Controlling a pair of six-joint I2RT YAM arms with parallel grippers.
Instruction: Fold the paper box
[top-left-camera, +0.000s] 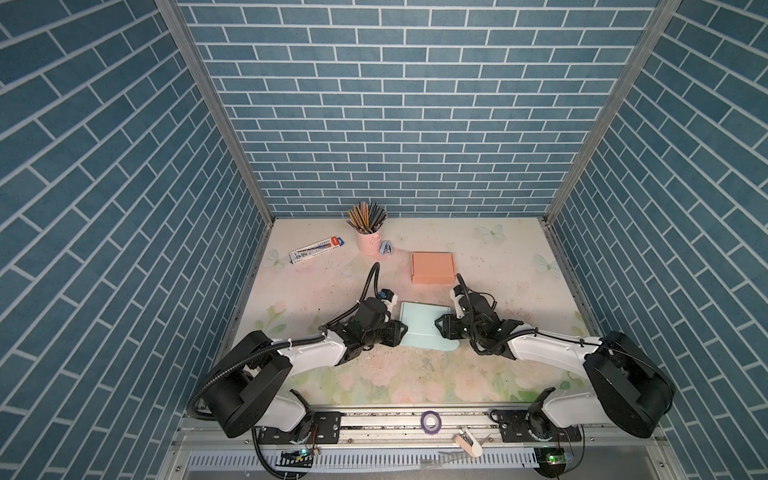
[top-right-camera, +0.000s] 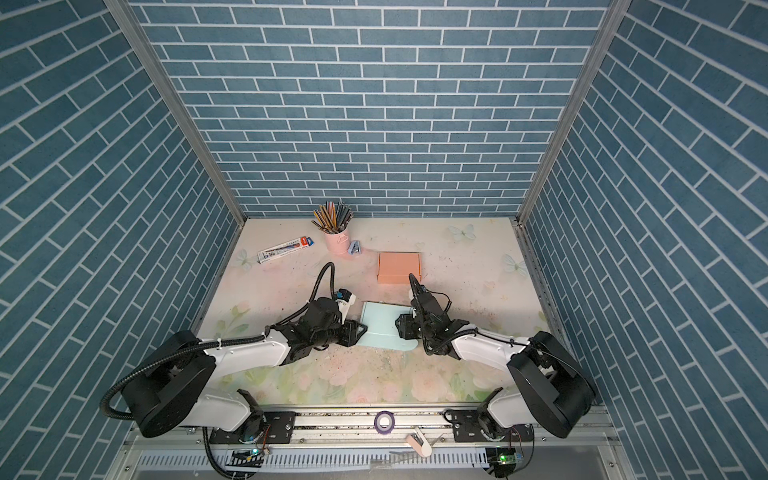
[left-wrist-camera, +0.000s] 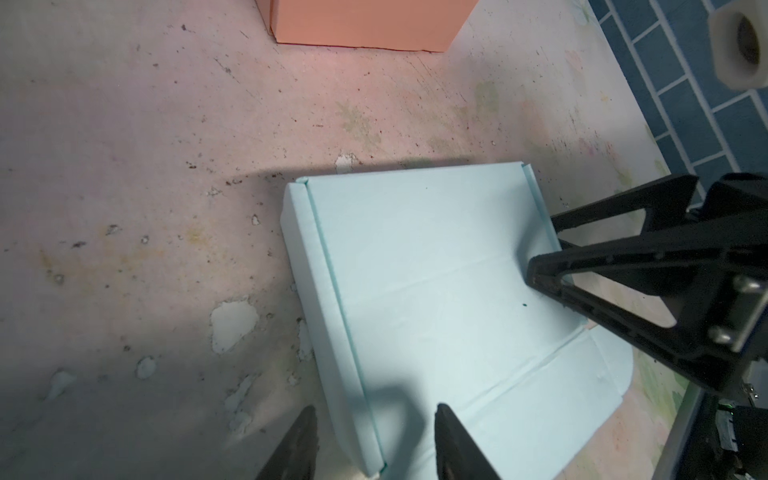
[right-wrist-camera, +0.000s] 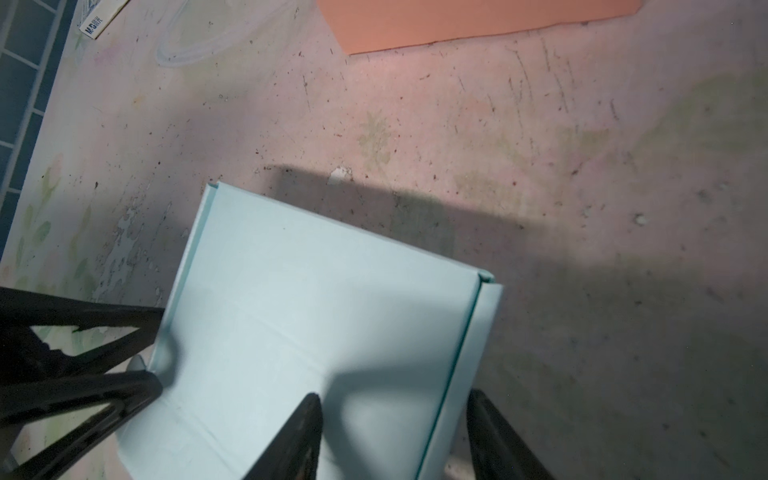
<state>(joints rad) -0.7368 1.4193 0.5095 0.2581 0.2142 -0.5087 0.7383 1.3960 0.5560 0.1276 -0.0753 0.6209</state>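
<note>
Nearest the front edge of the table (top-left-camera: 498, 291), the paper box (top-left-camera: 422, 328) sends out a flat flap (top-left-camera: 444, 343) with a rounded corner; it lies open on the surface, so the fold looks unfinished. The box sits a little forward of the table's middle, and its long sides run from left to right.

Both grippers meet it side-on, about level with each other and equally close. The left gripper (left-wrist-camera: 374, 440) comes in from the table's left edge with its jaws parted astride the raised left wall (left-wrist-camera: 322, 291), one finger outside it and one over the lid, clamping nothing. The right gripper (right-wrist-camera: 395, 432) mirrors this from the right edge: jaws spread, straddling the right wall (right-wrist-camera: 471, 345) without pinching it.

So each wall already lies between a pair of fingers, running lengthwise across the closing direction. The coming move likely depends on that, since each arm serves only its own side.

Farther back, an orange box (top-left-camera: 432, 268) lies closed, well apart, and a pink cup of pencils (top-left-camera: 368, 241) stands near the back edge.
</note>
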